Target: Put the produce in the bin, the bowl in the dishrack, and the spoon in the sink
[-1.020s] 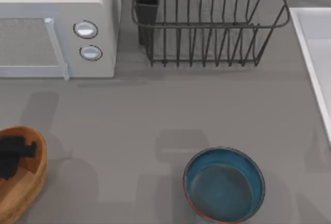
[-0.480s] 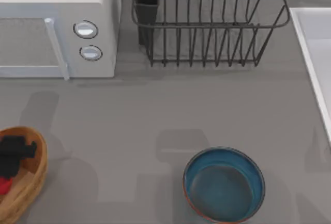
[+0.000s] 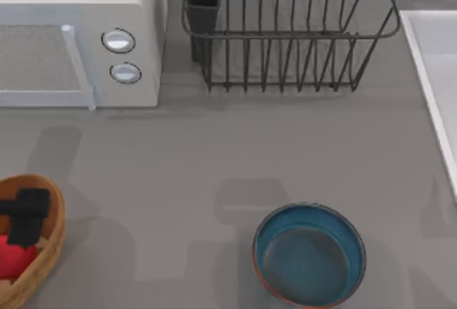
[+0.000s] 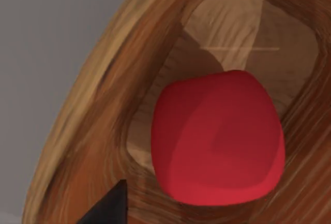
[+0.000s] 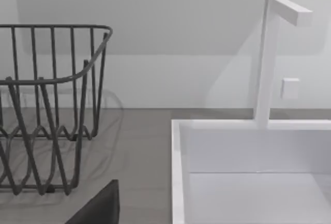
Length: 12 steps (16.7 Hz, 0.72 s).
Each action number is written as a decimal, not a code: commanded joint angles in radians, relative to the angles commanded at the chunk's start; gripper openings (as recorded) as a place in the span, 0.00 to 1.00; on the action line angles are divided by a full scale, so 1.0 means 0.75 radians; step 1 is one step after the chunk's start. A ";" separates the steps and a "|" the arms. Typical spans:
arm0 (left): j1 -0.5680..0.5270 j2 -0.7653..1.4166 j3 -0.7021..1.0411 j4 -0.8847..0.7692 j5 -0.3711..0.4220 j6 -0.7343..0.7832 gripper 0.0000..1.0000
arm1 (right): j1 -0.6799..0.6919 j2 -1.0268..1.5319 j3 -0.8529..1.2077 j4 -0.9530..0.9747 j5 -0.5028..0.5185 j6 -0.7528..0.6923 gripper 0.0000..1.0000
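Small bright red rounded produce (image 4: 218, 138) lies inside round light-brown wooden bin (image 3: 48, 248), desk's 8 o'clock. Left gripper (image 3: 27, 216) hovers above; fingers' opening: cannot tell. Glossy blue ceramic bowl (image 3: 309, 255), 5 o'clock, not yet in dark wire dishrack (image 3: 285, 31), 12 o'clock.

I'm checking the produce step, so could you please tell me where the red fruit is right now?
The red fruit lies inside the wooden bin at the top view's lower left edge, just below the left claw, far left of the blue bowl.
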 joint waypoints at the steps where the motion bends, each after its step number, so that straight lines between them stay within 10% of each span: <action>1: 0.000 0.000 0.000 0.000 0.000 0.000 1.00 | 0.000 0.000 0.000 0.000 0.000 0.000 1.00; 12: 0.068 -0.247 -0.099 0.266 0.014 -0.417 1.00 | 0.000 0.000 0.000 0.000 0.000 0.000 1.00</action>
